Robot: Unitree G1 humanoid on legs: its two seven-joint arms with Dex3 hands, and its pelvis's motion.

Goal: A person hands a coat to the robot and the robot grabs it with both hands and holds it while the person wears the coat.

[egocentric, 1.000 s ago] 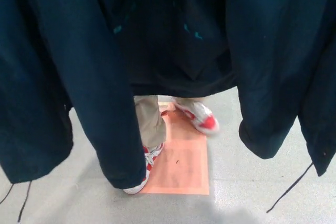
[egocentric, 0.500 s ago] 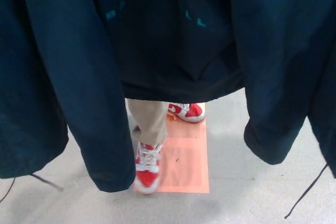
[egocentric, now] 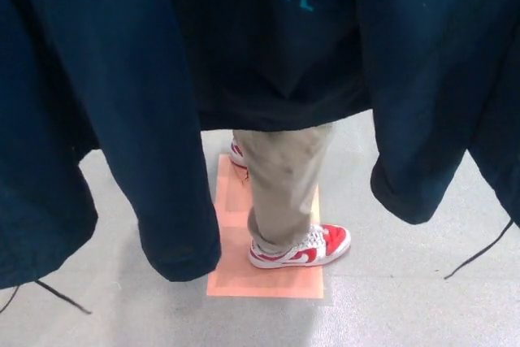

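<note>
A dark navy coat [egocentric: 122, 79] is hanging across the whole upper part of the head view, filling it from the left edge to the right edge. Its two sleeves are dangling down: the one on the left [egocentric: 166, 201] is reaching low, its cuff hanging just over the corner of an orange floor mat [egocentric: 276, 278], while the one on the right [egocentric: 414, 176] is ending higher, above the grey floor [egocentric: 390, 298]. Thin drawcords [egocentric: 479, 253] are trailing from the coat's lower edges on both sides. Between the sleeves a person is standing very close to the coat, wearing khaki trousers [egocentric: 284, 188]. One red and white sneaker [egocentric: 302, 248] is resting on the mat, pointing toward the right of the picture; a bit of the other shoe [egocentric: 236, 154] is peeking out behind the trouser leg. Neither robot hand is showing anywhere, so I cannot tell whether either one is gripping the coat.
</note>
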